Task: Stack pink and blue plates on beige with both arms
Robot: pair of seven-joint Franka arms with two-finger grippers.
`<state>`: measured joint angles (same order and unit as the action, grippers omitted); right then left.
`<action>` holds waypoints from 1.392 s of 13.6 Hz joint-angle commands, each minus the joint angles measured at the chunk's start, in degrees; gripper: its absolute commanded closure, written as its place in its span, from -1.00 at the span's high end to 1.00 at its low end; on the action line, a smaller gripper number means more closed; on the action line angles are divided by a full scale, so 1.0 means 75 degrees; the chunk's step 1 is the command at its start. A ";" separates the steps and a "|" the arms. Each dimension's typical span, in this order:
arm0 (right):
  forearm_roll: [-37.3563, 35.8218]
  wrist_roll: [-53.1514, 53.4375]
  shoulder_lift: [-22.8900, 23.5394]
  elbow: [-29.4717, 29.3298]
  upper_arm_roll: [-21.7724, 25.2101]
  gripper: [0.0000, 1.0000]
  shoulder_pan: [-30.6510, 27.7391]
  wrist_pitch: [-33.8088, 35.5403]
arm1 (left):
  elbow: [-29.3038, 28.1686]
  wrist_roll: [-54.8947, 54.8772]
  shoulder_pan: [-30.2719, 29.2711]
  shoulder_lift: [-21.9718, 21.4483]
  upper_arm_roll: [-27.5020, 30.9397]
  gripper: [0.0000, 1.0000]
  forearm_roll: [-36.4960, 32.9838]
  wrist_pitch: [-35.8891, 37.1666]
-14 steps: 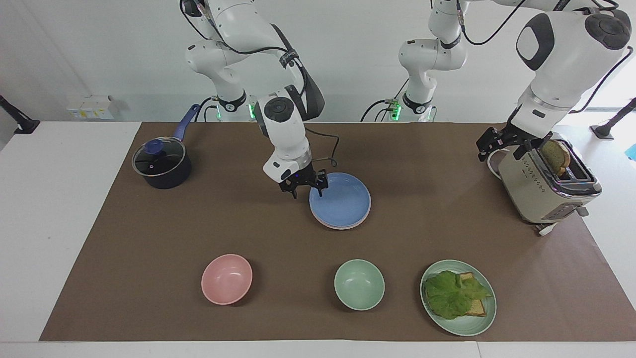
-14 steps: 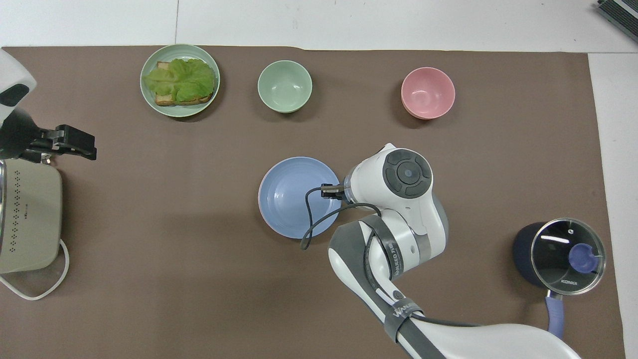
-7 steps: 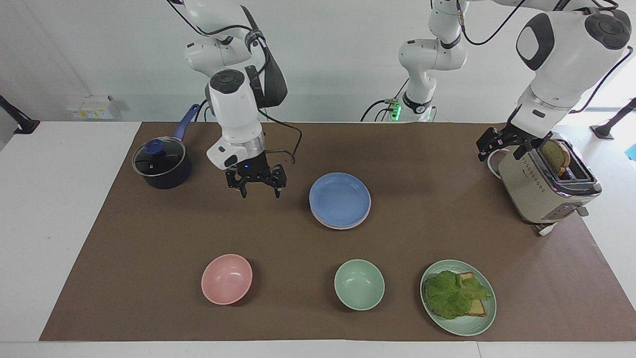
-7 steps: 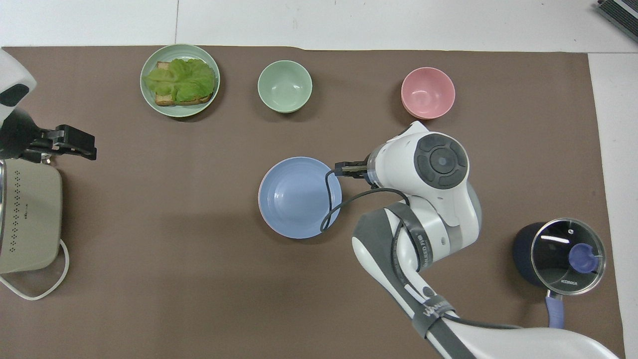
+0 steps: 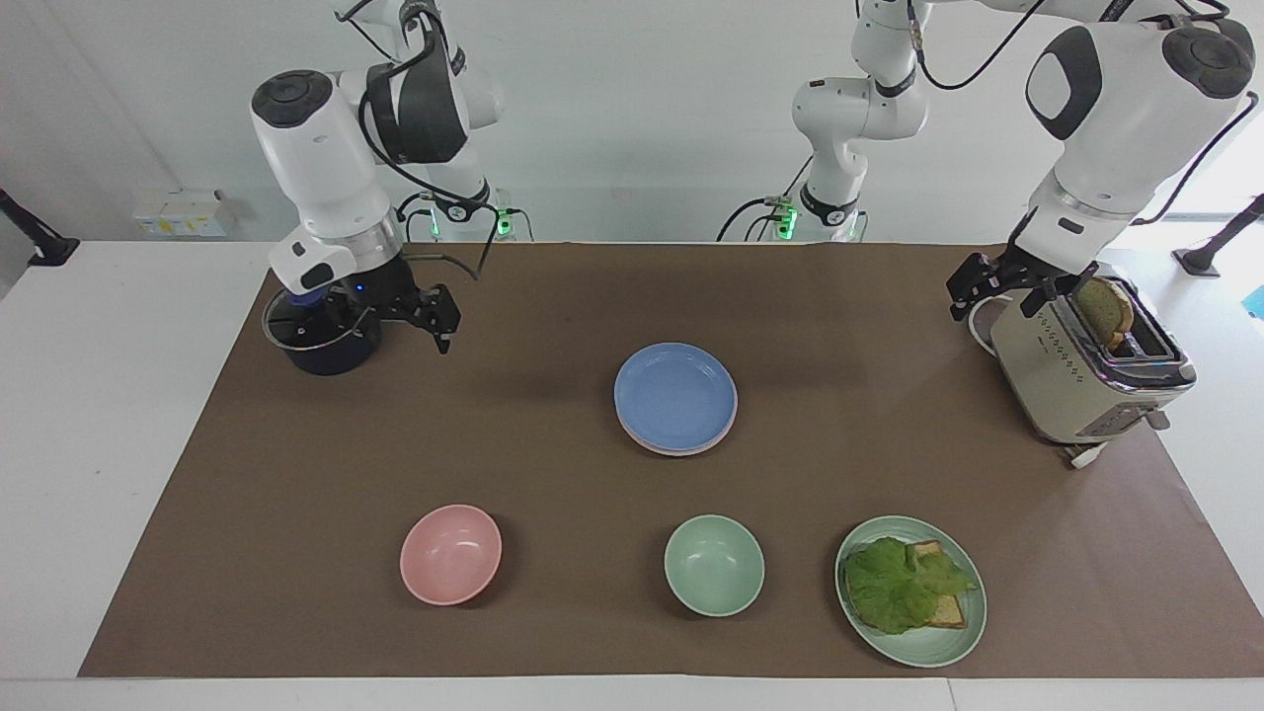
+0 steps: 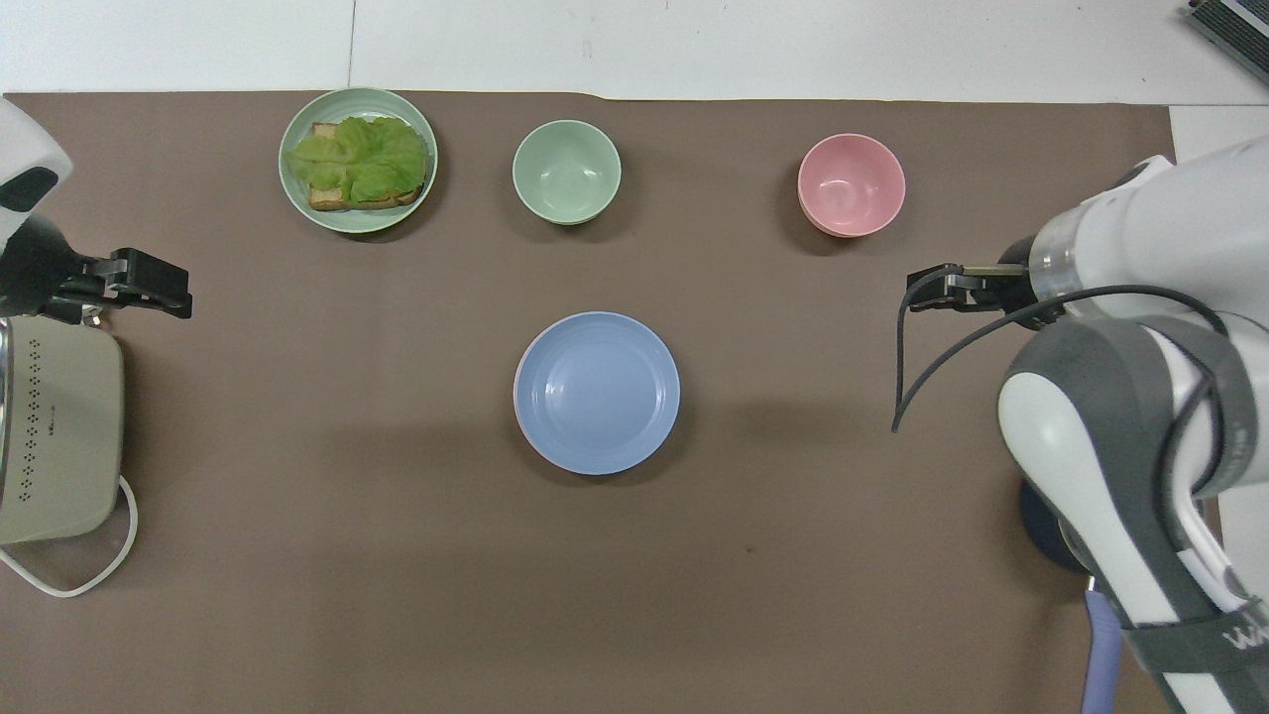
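In the middle of the brown mat the blue plate (image 5: 675, 397) (image 6: 597, 393) lies on top of a stack. The pink plate (image 5: 681, 450) (image 6: 519, 369) shows only as a thin rim under it. The beige plate is hidden beneath them. My right gripper (image 5: 393, 321) (image 6: 947, 288) hangs open and empty above the mat beside the dark pot, well clear of the stack. At the left arm's end of the table my left gripper (image 5: 973, 286) (image 6: 149, 285) waits open and empty beside the toaster.
A lidded dark pot (image 5: 318, 341) stands under the right arm. A toaster (image 5: 1086, 370) (image 6: 55, 436) holds bread. Farthest from the robots stand a pink bowl (image 5: 450, 554) (image 6: 851, 184), a green bowl (image 5: 714, 565) (image 6: 566, 171) and a green plate (image 5: 928, 647) (image 6: 297, 198) of lettuce and toast.
My right gripper has left the blue plate's rim and swung up and away to the pot at its own end of the table. The stack and the left arm have not moved.
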<state>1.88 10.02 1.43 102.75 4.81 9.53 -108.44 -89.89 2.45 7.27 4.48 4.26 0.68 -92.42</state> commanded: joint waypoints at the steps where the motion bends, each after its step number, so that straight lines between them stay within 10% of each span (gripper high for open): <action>1: -0.0121 -0.0549 -0.0331 0.0034 -0.0090 1.00 -0.0530 0.0453 | 0.0079 -0.0092 -0.0079 -0.0034 -0.0064 1.00 -0.0102 0.0112; 13: -0.0531 -0.1102 -0.0648 -0.1863 -0.0079 1.00 -0.1047 0.2843 | 0.0079 -0.0081 -0.0079 -0.0034 -0.0064 1.00 -0.0102 0.0112; 19: -0.0379 -0.1102 -0.0859 -0.1478 -0.0125 1.00 -0.1024 0.2845 | 0.0079 -0.0081 -0.0079 -0.0034 -0.0064 1.00 -0.0102 0.0112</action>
<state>-1.15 2.77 -3.98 90.45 4.51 2.41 -87.74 -89.89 2.44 7.27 4.48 4.26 0.68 -92.42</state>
